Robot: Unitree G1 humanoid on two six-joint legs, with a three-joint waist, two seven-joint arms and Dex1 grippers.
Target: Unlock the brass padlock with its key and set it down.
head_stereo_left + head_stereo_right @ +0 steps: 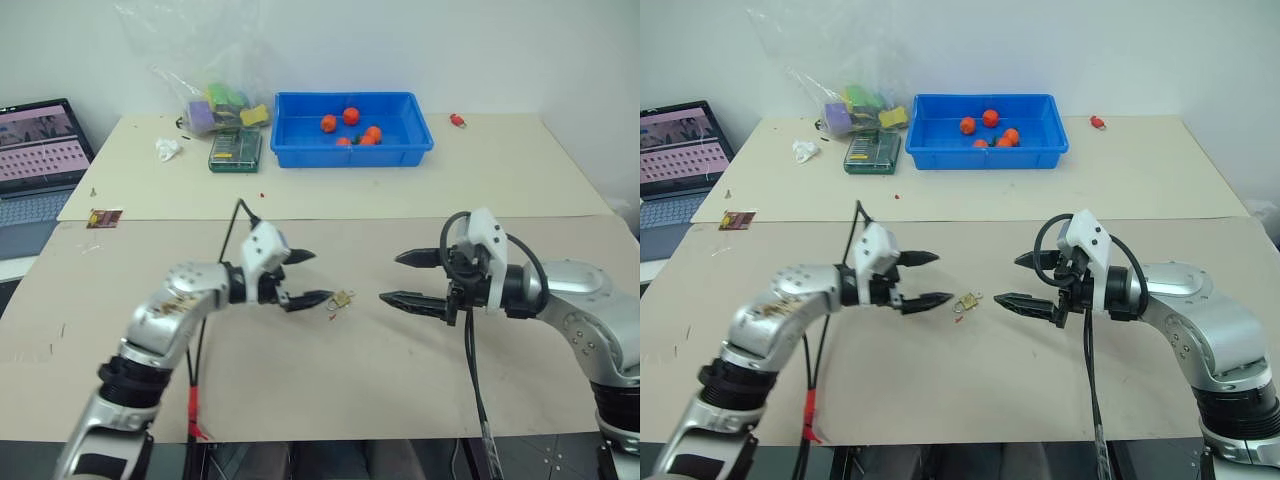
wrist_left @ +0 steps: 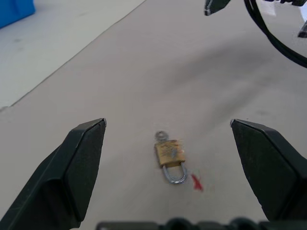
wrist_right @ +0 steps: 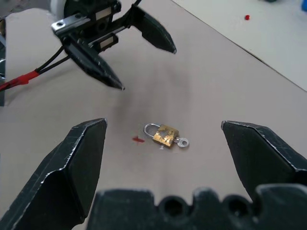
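1. My left gripper [image 1: 308, 277]: jaws spread wide, holding nothing and touching nothing. It hovers above the table [image 1: 400, 370] with its fingertips aimed toward my right.
2. The brass padlock [image 1: 342, 299]: lies flat on the table just beyond my left fingertips, in the gap between my two grippers, free of both. Its long axis runs roughly along the line joining them. The silvery shackle [image 3: 150, 130] points toward my left gripper; the key [image 3: 182, 142], seated in the body's base, points toward my right gripper. A small red speck [image 3: 138, 140] lies just beside the shackle.
3. My right gripper [image 1: 405, 278]: jaws likewise spread wide, empty and out of contact, fingertips facing the padlock from the far side.
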